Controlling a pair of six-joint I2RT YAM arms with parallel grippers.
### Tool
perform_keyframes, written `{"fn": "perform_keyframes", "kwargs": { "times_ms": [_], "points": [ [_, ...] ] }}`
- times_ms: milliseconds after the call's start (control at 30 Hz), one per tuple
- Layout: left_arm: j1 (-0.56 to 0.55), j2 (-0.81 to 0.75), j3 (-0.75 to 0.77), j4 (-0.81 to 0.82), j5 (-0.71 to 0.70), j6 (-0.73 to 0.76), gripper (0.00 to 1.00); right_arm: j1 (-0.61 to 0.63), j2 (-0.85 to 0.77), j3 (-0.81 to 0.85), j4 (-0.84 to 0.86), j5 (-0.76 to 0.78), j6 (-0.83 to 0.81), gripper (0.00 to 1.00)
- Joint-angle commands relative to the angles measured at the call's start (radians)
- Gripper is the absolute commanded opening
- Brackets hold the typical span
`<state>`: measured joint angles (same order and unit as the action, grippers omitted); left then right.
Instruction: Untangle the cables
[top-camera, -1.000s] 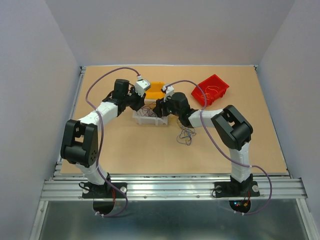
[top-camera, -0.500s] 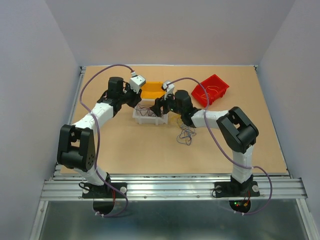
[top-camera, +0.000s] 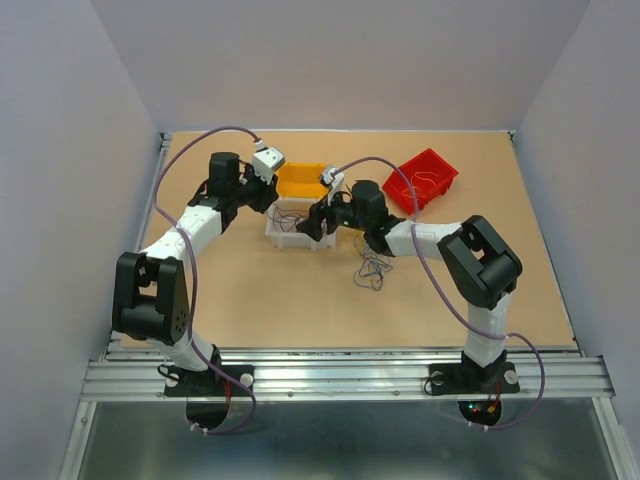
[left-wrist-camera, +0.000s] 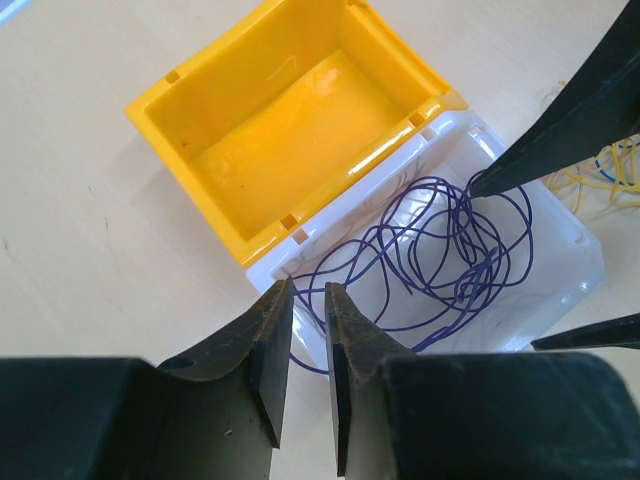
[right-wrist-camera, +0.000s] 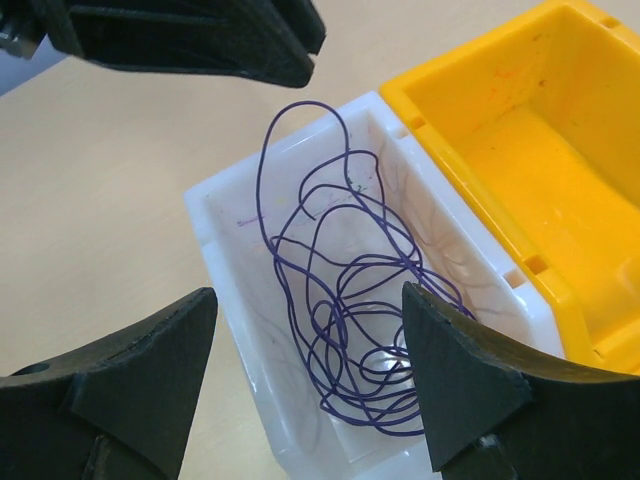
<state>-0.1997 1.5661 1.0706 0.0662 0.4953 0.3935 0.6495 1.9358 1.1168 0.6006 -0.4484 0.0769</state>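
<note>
A loose tangle of purple wire (right-wrist-camera: 372, 300) lies in the white bin (right-wrist-camera: 225, 260), also seen as purple wire (left-wrist-camera: 450, 250) from the left wrist. One loop hangs over the bin's near rim. My right gripper (right-wrist-camera: 308, 300) hovers open and wide above that tangle, empty. My left gripper (left-wrist-camera: 308, 288) is beside the bin's corner, its jaws parted by a narrow gap with nothing between them. A small mixed clump (top-camera: 372, 270) of thin wires rests on the table in front of the right arm. In the top view the left gripper (top-camera: 272, 193) and right gripper (top-camera: 314, 220) flank the white bin (top-camera: 292, 238).
A yellow bin (top-camera: 300, 180) with nothing in it touches the white bin's far side. A red bin (top-camera: 420, 178) at the back right holds an orange-yellow strand. Some yellow strands (left-wrist-camera: 610, 175) show past the white bin. The right gripper's fingers (left-wrist-camera: 570, 130) reach into the left wrist view.
My left arm has risen a little. The right gripper has shifted slightly left over the white bin.
</note>
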Motion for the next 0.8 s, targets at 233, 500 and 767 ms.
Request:
{"fn": "perform_keyframes", "kwargs": {
  "times_ms": [233,500,767],
  "points": [
    [0.032,-0.075,-0.024,0.063,0.049,-0.024,0.31,0.065,0.075,0.208,-0.150,0.031,-0.135,0.69],
    [0.037,-0.072,-0.023,0.064,0.054,-0.021,0.32,0.076,0.120,0.275,-0.208,0.030,-0.163,0.61],
    [0.040,-0.071,-0.021,0.064,0.055,-0.021,0.32,0.084,0.155,0.324,-0.236,0.048,-0.166,0.38]
  ]
}}
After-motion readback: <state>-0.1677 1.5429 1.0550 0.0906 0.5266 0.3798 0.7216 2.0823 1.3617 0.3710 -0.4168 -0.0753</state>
